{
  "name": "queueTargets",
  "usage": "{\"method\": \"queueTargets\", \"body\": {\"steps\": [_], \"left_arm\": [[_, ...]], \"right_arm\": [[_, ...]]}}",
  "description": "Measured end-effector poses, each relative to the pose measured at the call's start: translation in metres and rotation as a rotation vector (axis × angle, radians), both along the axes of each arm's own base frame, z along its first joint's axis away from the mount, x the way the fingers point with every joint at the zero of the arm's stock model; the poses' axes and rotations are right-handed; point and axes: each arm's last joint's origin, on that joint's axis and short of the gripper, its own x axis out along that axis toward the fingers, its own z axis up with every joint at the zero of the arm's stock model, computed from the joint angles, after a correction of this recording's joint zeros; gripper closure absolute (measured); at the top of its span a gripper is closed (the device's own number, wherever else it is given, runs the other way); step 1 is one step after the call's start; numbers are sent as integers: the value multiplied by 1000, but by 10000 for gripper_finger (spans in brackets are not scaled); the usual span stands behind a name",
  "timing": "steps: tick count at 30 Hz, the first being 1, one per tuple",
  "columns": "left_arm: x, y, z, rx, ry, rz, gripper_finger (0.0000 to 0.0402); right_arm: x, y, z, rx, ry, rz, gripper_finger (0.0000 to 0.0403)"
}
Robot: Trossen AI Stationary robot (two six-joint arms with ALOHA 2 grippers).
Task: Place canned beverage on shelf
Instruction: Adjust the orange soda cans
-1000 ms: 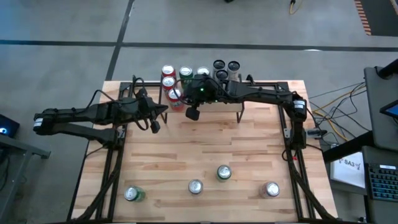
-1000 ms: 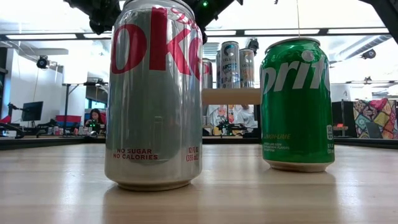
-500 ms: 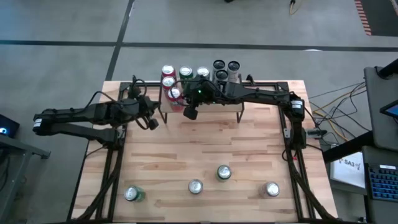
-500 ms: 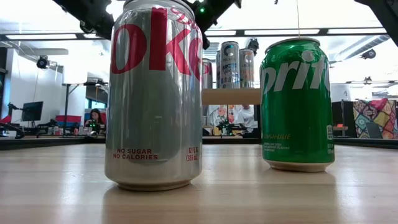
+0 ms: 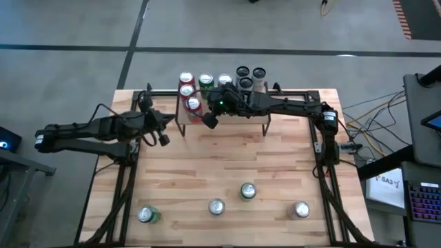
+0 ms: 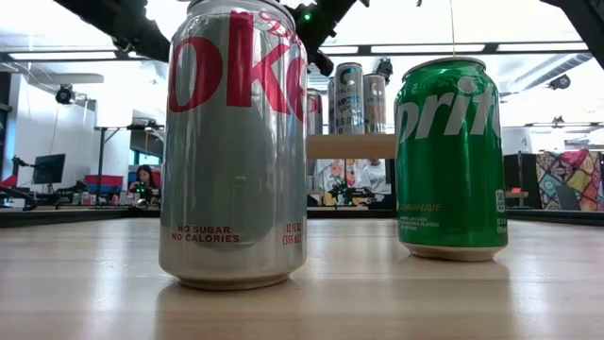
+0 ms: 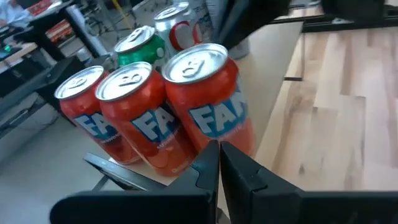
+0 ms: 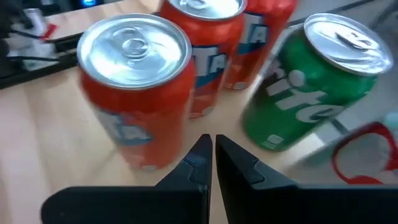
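Note:
The shelf [image 6: 351, 145] stands at the table's far edge, and its board [image 7: 273, 68] carries several cans. Three of them are red Fanta cans [image 7: 208, 99], with a green Sprite can [image 8: 311, 87] behind. My right gripper [image 5: 209, 121] hovers shut over the shelf's near left part, beside the nearest red can [image 8: 134, 87]. My left gripper [image 5: 163, 138] is shut over the table, left of the shelf, and points toward the red cans. Several cans stand upright near the table's front edge, among them a silver Coke can [image 6: 236, 142] and a Sprite can [image 6: 451, 156].
Three tall cans with dark tops [image 5: 250, 73] stand at the shelf's far right. Green [image 5: 146, 215] [image 5: 247, 191] and silver [image 5: 216, 206] [image 5: 301, 209] cans are spread along the near part of the table. Bare wood lies between them and the shelf.
My left gripper has drawn back from the shelf toward the table's left edge, sinking slightly, still shut. My right gripper has stayed over the shelf and rolled about its own axis. No can has moved.

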Motion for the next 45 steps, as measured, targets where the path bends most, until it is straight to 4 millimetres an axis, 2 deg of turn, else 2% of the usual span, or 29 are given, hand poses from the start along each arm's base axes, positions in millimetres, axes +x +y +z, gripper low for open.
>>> {"method": "queueTargets", "body": {"steps": [4,19,45], "left_arm": [[-11,-1,-9,-6,-6,-22,402],[-34,-3,-6,-20,-128,-14,402],[-35,-3,-8,-21,-129,-15,402]], "right_arm": [[5,2,-6,7,-6,-29,390],[20,16,-16,16,-62,-8,390],[25,19,-17,25,-101,-11,390]]}}
